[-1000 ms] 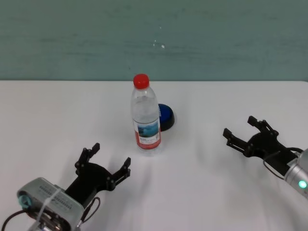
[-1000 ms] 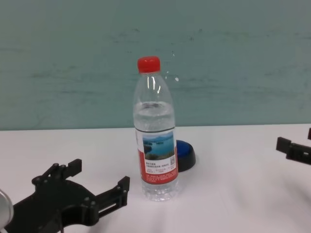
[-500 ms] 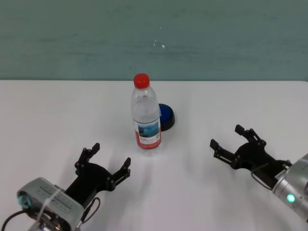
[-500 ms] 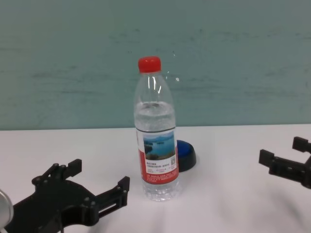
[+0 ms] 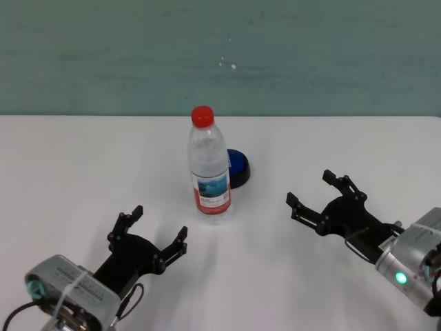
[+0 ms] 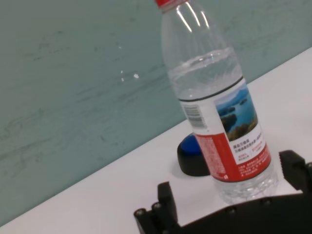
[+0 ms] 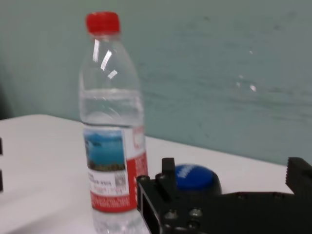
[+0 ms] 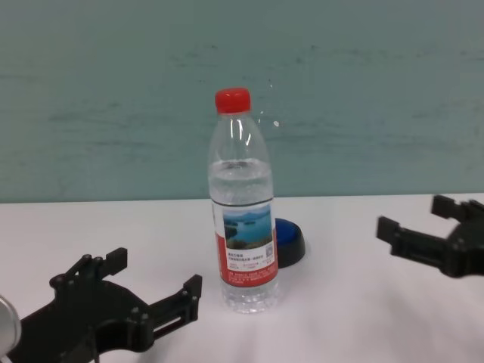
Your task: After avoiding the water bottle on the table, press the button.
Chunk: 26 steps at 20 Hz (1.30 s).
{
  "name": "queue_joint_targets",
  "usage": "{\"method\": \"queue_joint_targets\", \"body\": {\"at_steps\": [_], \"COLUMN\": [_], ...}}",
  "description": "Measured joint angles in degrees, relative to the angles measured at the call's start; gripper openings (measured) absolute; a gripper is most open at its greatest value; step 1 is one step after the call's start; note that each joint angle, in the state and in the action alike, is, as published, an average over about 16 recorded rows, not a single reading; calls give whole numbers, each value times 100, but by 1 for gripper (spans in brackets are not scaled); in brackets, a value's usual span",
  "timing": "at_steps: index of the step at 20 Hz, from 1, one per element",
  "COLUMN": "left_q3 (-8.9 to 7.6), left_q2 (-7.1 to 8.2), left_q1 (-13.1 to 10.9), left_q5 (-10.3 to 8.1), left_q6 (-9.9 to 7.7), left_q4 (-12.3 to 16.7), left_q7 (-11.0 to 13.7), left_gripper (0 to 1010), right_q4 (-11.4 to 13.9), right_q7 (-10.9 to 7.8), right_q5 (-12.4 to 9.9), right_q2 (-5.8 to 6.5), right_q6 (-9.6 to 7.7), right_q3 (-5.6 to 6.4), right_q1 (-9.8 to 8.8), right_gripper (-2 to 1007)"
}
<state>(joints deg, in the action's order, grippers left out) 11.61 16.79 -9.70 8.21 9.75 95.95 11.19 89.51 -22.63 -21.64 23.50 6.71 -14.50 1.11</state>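
White table (image 5: 62, 165) fills our head view, the bottle (image 5: 209, 165) upright with the button (image 5: 238, 167) just behind it – our right gripper (image 5: 322, 194), fingers apart, is farther from the bottle than the parked, open left gripper (image 5: 150, 231) – and in our right wrist view the button (image 7: 195, 177) lies ahead, beside the bottle (image 7: 113, 131).

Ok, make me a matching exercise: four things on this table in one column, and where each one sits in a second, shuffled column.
Things:
1. water bottle
2. button
3. left gripper
4. right gripper

Places:
A. low at the robot's left, near side of the bottle
B. upright, mid-table
C. at the robot's right, jaws open toward the middle
D. behind the bottle, partly hidden by it

Pairs: 1-B, 2-D, 3-A, 4-C
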Motion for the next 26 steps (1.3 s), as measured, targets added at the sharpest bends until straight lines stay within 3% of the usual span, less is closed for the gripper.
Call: {"method": "queue_joint_targets", "body": {"at_steps": [10,26], "left_q3": [0,0], "left_q2": [0,0], "left_q1": [0,0], "left_q5": [0,0], "left_q6": [0,0], "left_q4": [0,0], "left_q7": [0,0], "left_gripper": [1000,1000], "right_q4": [67,104], "right_q7": [-128,-114], "right_q5": [-80,-267], "right_q2": [-65,13], "right_q6": [-61,-175], "right_q3": [-81,-22], "right_q1": [53,-99], "right_gripper": [1004,1004]}}
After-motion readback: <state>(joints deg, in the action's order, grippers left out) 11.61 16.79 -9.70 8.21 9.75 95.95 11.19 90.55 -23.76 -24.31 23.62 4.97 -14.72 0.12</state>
